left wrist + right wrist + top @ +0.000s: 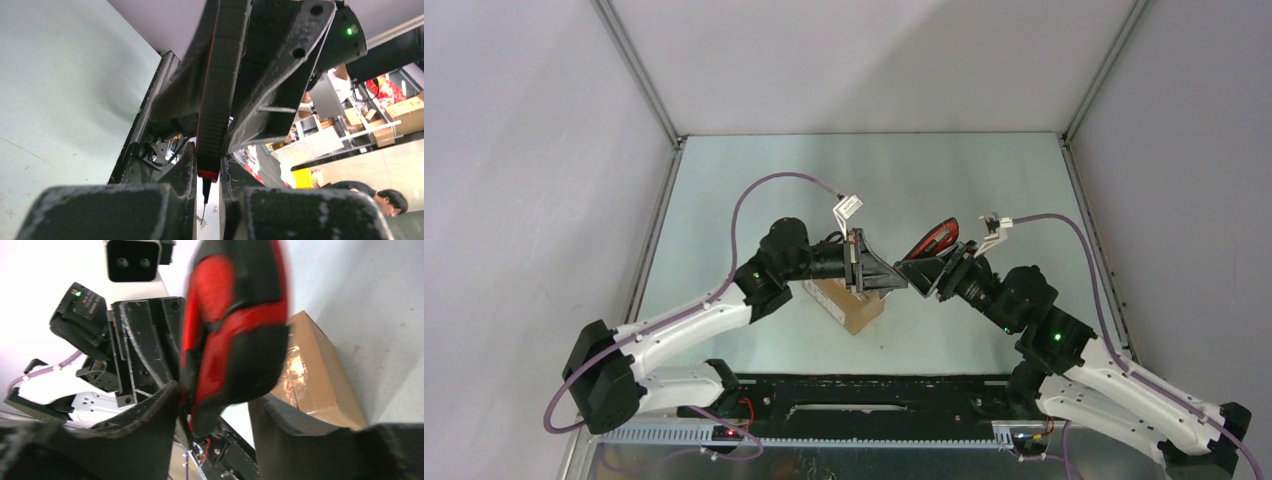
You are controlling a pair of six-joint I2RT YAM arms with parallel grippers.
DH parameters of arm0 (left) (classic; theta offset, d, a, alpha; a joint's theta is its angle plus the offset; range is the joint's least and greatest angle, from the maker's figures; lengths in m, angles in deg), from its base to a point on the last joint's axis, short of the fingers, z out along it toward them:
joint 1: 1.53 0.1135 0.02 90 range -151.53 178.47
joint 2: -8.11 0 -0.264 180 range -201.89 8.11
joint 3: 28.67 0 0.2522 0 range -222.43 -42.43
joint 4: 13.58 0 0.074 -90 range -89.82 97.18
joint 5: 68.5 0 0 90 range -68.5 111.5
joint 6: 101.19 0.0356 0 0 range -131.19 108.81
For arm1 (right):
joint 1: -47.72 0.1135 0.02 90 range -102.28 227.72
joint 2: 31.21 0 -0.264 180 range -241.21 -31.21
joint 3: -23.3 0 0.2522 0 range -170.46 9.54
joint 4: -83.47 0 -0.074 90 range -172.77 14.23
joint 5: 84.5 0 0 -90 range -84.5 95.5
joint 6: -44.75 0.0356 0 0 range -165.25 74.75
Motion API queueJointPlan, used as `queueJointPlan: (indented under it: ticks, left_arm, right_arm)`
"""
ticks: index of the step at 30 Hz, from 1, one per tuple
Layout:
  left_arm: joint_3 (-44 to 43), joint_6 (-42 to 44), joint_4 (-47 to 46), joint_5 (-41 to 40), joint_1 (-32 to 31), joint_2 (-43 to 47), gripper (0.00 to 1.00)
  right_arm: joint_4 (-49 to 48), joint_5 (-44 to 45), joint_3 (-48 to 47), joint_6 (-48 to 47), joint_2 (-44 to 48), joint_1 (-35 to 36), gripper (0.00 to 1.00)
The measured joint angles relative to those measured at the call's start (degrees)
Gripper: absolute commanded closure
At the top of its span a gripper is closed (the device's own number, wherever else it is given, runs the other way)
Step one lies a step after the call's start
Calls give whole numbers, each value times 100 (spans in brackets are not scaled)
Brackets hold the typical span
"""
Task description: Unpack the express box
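Observation:
The express box (849, 303) is a small brown carton lying on the green table under the left wrist; it also shows behind the knife in the right wrist view (315, 370). Above the table the two grippers meet tip to tip. My left gripper (207, 167) is shut on the narrow blade end of a red-and-black utility knife (220, 90). The knife's thick handle (235, 330) lies between the fingers of my right gripper (214, 395), which is open: the handle rests against one finger, with a gap to the other. From above, the knife (932, 238) angles up to the right.
Metal frame rails (646, 255) and grey walls bound the table on the left, right and back. The black base bar (864, 395) runs along the near edge. The left arm's wrist camera (132, 260) faces the right wrist closely.

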Motion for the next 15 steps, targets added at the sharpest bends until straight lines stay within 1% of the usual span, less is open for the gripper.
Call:
queueJointPlan:
  ticks: [4,5,6,7,9,11,13,15]
  left_arm:
    - [0,-120,-24,-122,-15,-111,100]
    - [0,-153,-57,-120,-22,-138,100]
    - [0,-168,-105,-118,-26,-151,100]
    - [0,-192,-153,-92,-26,-153,90]
    - [0,-315,-313,17,-28,-129,52]
    - [-2,-269,-367,-11,-66,-46,21]
    - [-2,-74,-109,-103,-85,81,11]
    - [-2,179,273,-197,-33,254,8]
  right_arm:
    - [-437,376,208,55,-37,295,72]
    - [-507,487,238,50,-39,358,80]
    - [-603,588,278,107,-24,415,91]
    - [-680,647,308,122,-11,448,100]
    - [-841,713,387,129,79,525,100]
    - [-920,743,404,92,157,590,100]
    - [-916,758,409,28,175,586,100]
    - [-866,688,415,-17,201,461,100]
